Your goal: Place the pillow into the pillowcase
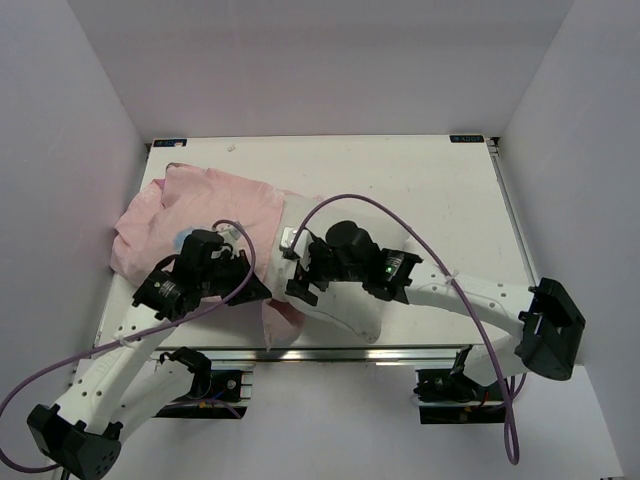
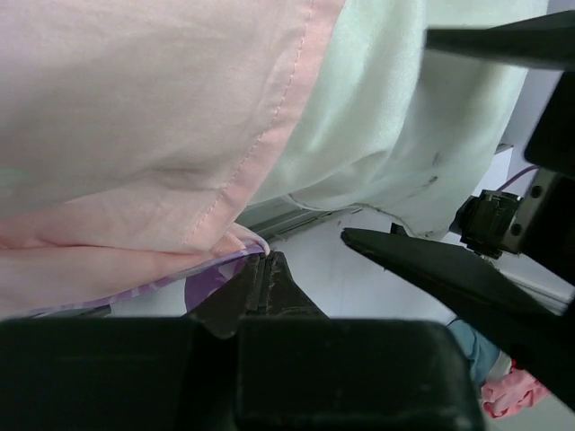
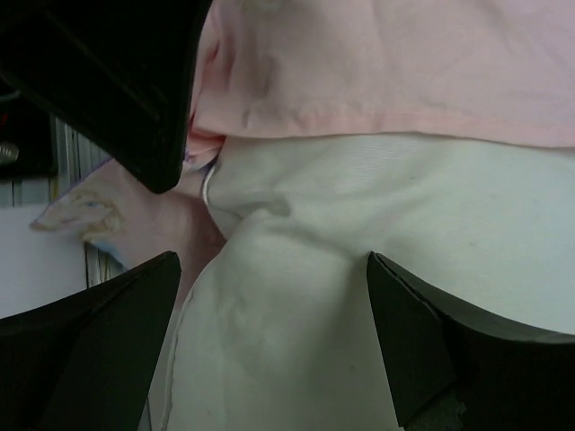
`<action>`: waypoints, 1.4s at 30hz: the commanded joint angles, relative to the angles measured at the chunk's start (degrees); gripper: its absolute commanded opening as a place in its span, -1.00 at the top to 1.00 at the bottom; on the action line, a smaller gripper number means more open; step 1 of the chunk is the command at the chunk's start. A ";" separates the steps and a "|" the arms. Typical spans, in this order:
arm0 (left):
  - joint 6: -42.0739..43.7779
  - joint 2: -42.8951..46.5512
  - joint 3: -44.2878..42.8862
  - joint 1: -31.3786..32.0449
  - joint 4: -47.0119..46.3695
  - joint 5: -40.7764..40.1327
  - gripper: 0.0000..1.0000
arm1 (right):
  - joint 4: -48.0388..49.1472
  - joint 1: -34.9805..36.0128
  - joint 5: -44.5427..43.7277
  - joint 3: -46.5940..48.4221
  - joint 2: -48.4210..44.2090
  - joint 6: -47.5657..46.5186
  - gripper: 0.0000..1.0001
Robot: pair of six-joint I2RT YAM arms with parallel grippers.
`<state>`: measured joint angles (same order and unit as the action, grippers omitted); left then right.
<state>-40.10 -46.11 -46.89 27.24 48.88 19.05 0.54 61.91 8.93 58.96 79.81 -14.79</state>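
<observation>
The left jaws are pressed together on the hem of the pillowcase (image 1: pixel 200 215), close to the near edge of the table (image 1: pixel 420 180). The case lies at the left side, pink face up. Its long axis seems to run from the far-left corner toward the middle of the near edge, mouth facing right. The pillow (image 3: pixel 359 269) sticks out there, partly sheathed. The right jaws stand spread over it, gripping nothing, so it could slump out or off the near edge
</observation>
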 commanded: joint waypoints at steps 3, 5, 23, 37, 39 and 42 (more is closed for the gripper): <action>-0.16 2.16 -2.06 0.35 0.95 0.20 1.00 | -1.35 0.14 7.25 4.58 4.29 -8.50 -0.79; -0.33 2.78 -1.97 0.35 1.21 0.02 1.00 | 2.70 0.23 4.35 4.59 6.13 -9.56 -0.79; 0.46 3.13 -6.36 0.35 0.43 1.16 1.00 | 25.88 1.20 -12.16 1.59 23.19 -11.77 0.07; 8.19 -12.33 -31.49 0.35 -18.38 15.56 1.00 | 62.33 -0.47 -41.18 18.48 18.19 5.12 1.00; 7.67 -14.18 -33.69 0.35 -20.14 20.99 1.00 | 66.94 -0.47 -46.00 18.38 18.19 4.33 1.00; 4.51 -14.19 -33.35 0.35 -24.26 26.20 1.00 | 79.24 -0.47 -50.14 17.95 20.89 0.03 1.00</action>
<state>-32.84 -60.82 -78.08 26.35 33.28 29.28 52.84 60.86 -32.53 74.26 101.25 -12.08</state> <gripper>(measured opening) 0.018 0.071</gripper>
